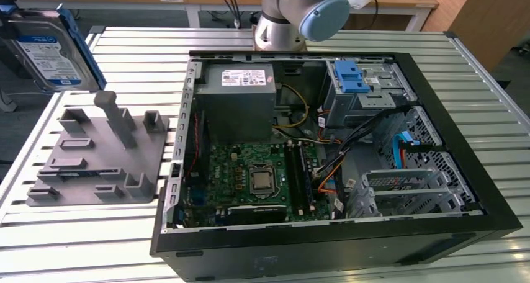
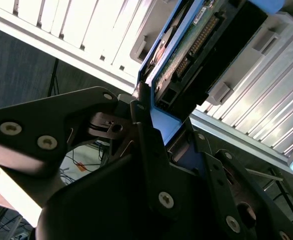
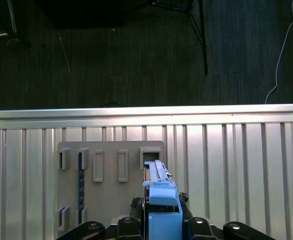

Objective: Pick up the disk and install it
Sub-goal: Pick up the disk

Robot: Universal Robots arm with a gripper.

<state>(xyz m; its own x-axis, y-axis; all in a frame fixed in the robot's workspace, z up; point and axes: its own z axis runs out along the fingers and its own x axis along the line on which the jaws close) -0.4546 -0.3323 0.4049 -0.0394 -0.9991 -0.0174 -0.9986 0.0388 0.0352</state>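
I see the hand (image 2: pixel 162 131) clamped on the disk (image 2: pixel 186 55): in the second wrist view its black fingers (image 2: pixel 142 125) press on the blue frame from both sides. The disk is held in the air above the worktop (image 1: pixel 124 233). In the exterior view the disk (image 1: pixel 46 50) stands upright at the far left of that view, with its label turned to the camera. It is higher than the grey holder (image 1: pixel 91 152) and well apart from the open case (image 1: pixel 331 246). In the first wrist view the disk (image 3: pixel 161 200) appears edge-on, and the holder (image 3: pixel 106 170) lies under it on the ribbed worktop (image 3: pixel 236 165). The arm (image 1: pixel 290 13) stands at the far side of the case in the exterior view.
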